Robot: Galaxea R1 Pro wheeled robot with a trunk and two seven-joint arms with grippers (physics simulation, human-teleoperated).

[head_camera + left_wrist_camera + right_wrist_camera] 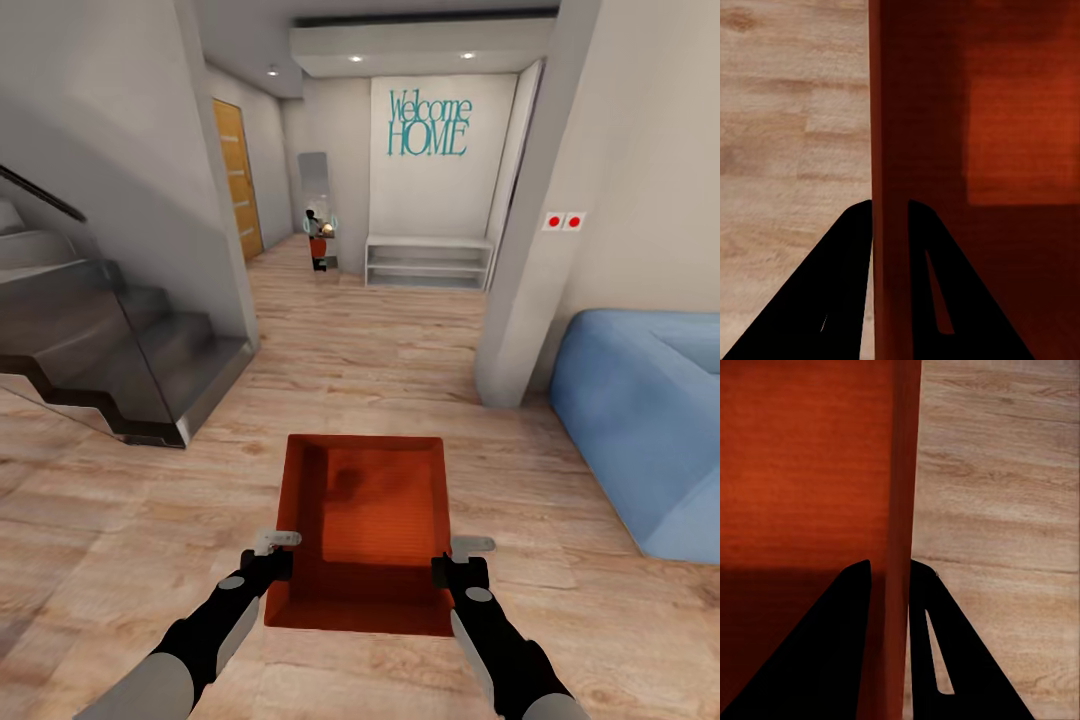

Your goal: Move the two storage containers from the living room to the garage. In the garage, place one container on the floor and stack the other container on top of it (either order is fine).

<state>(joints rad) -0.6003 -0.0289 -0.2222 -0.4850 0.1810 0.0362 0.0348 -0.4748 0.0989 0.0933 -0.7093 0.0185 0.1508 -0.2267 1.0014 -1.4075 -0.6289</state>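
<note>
Both arms reach forward low in the head view, holding 1 orange-red bin (365, 530) between them above the wood-plank floor (120, 540). Left gripper (268, 568) clamps the bin's left wall about midway along its length; left wrist view shows 1 black finger (832, 292) outside and 1 inside, pinched on the thin wall (883, 150). Right gripper (458, 572) clamps the right wall the same way; right wrist view shows the wall (900, 510) squeezed between 2 dark fingers (832, 645). Bin is lidless, open side up, ribbed bottom visible, a dark shadow patch toward its far left corner. These views show 1 bin, not 2 nested.

Right of the bin, a blue sofa (640, 420) juts in from the right edge, near but apart. Left, a grey staircase (110, 350) with a glass side panel comes down to the floor. Between them the planks run clear toward a hallway. A white wall pillar (530, 230) stands just before the sofa, 2 red round switches (562, 221) on the wall beside it.

Far end: white low shelf (428, 262) against the back wall under teal "Welcome HOME" lettering (428, 125). A mirror (313, 180) to its left, with a small figure in it, blurred. Wooden door (238, 180) on the left hallway wall. Recessed ceiling lights (355, 59) above.
</note>
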